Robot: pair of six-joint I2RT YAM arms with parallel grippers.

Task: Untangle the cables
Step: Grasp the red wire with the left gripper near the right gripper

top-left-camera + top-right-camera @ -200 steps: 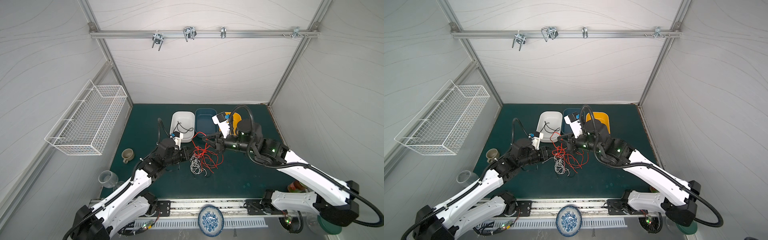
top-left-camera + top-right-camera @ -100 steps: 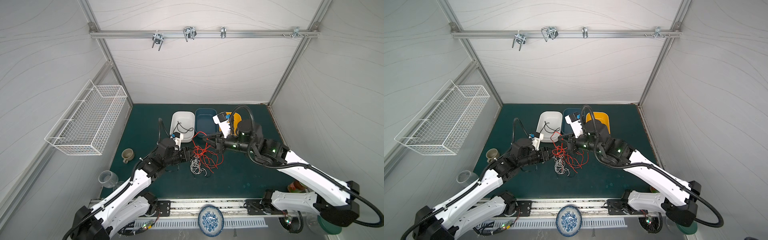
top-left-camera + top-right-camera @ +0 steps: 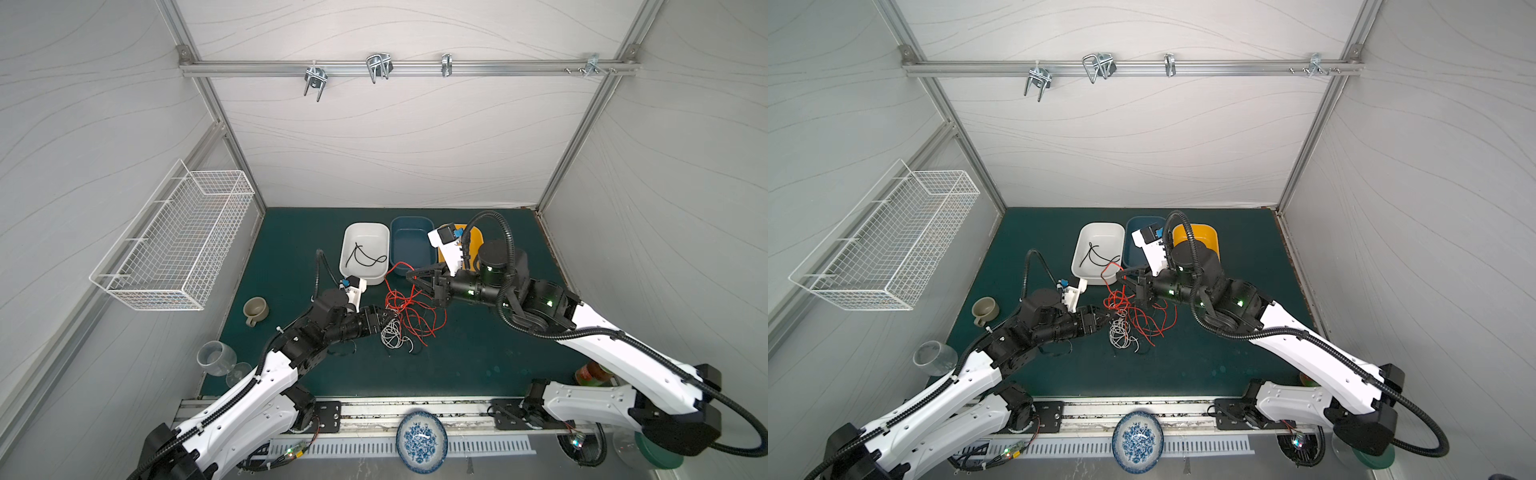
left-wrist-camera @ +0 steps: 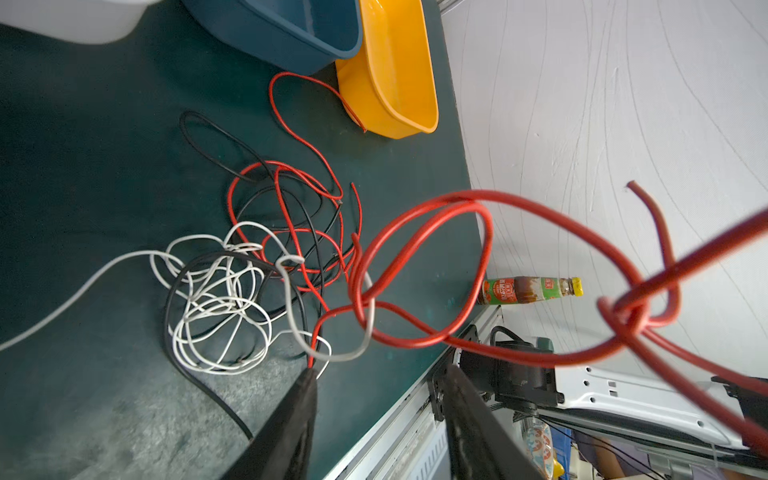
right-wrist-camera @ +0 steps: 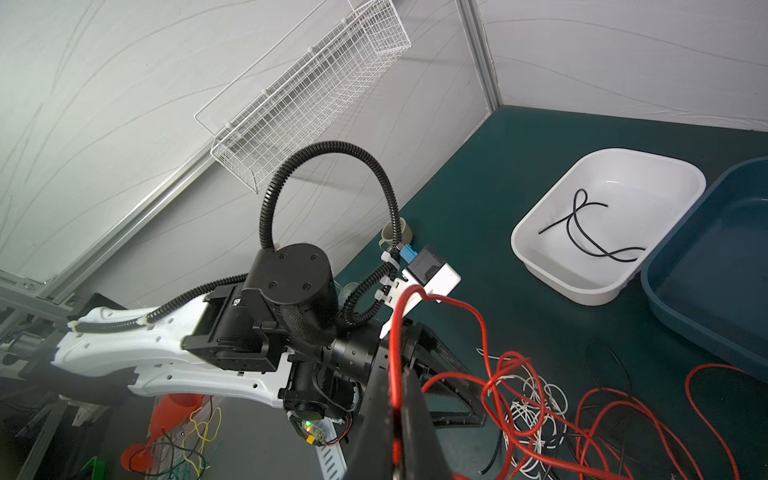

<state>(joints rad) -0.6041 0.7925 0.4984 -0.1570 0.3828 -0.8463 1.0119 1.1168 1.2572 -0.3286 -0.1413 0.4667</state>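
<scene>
Left gripper (image 4: 380, 370) jaws just released, empty (cables (image 4: 216, 299) lie tangled on table (image 4: 83, 166)); right gripper (image 5: 399, 376) clenches red cable (image 5: 396, 332), knots remain.

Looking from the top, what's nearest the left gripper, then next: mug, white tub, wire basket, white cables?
1. white cables, right by the left gripper tips
2. white tub, just behind it
3. mug, off to its left
4. wire basket, up on the left wall

cables (image 3: 409, 318): red, white, black
left tray (image 3: 372, 237): white
middle tray (image 3: 409, 245): dark blue
right tray (image 3: 1196, 237): yellow
mat (image 3: 457, 353): dark teal
plate (image 3: 422, 440): blue-and-white floral
</scene>
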